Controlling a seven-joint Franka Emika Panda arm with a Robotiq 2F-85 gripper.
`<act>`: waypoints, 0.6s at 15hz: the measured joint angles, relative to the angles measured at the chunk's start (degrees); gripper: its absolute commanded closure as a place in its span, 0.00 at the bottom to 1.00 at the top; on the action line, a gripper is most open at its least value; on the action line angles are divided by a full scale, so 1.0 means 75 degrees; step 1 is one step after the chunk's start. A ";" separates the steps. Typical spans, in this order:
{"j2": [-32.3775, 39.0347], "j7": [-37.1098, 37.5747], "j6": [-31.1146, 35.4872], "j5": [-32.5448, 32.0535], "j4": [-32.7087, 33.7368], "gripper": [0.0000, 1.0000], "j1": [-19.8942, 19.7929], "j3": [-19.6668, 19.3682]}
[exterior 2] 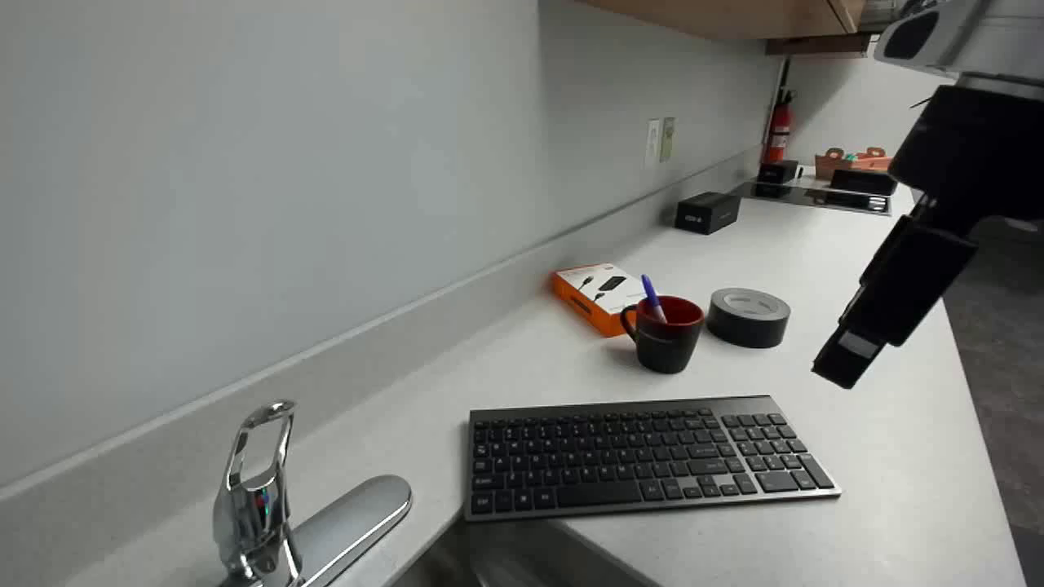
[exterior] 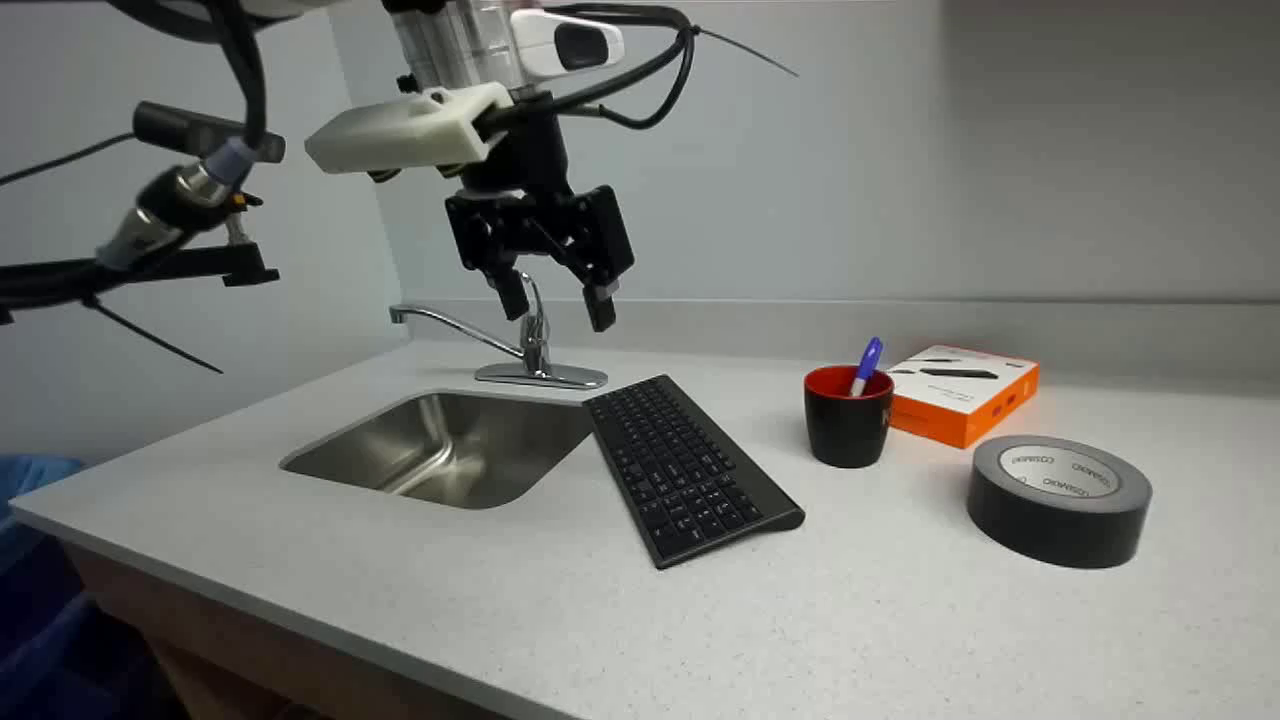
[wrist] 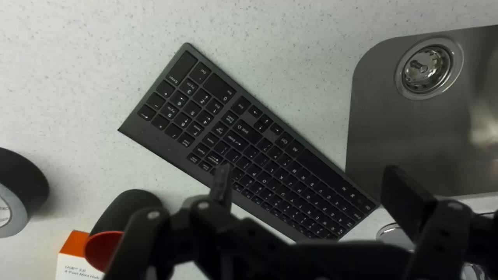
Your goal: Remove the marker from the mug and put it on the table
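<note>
Claw (exterior: 558, 306) is held above the speckled grey table (exterior: 850, 620), two blocky black fingers (exterior: 600, 312) spread wide, nothing gripped. Lower than claw: one flat, square-keyed keyboard (exterior: 690, 470), one smooth steel sink (exterior: 470, 465). Farther out from claw: one round mug (exterior: 848, 435), black outside, red inside; one slim blue-topped marker (exterior: 867, 362) is leaned in it. Near mug: one orange-white box (exterior: 930, 400), one thick tape ring (exterior: 1060, 525).

One marker (exterior: 868, 360), one mug (exterior: 845, 430).

A steel sink (exterior: 450, 460), faucet (exterior: 536, 340) and black cooktop (exterior 2: 791, 196) mark this as a kitchen.
</note>
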 measured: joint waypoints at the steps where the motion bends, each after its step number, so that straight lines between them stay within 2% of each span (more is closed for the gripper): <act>1: 0.0009 0.0000 0.0000 0.0000 0.0000 0.00 0.0000 0.0000; 6: 0.0014 0.0000 0.0069 -0.0037 0.0001 0.00 -0.0093 -0.0010; 9: 0.0095 0.0008 0.0458 -0.0352 0.0021 0.00 -0.0541 -0.0160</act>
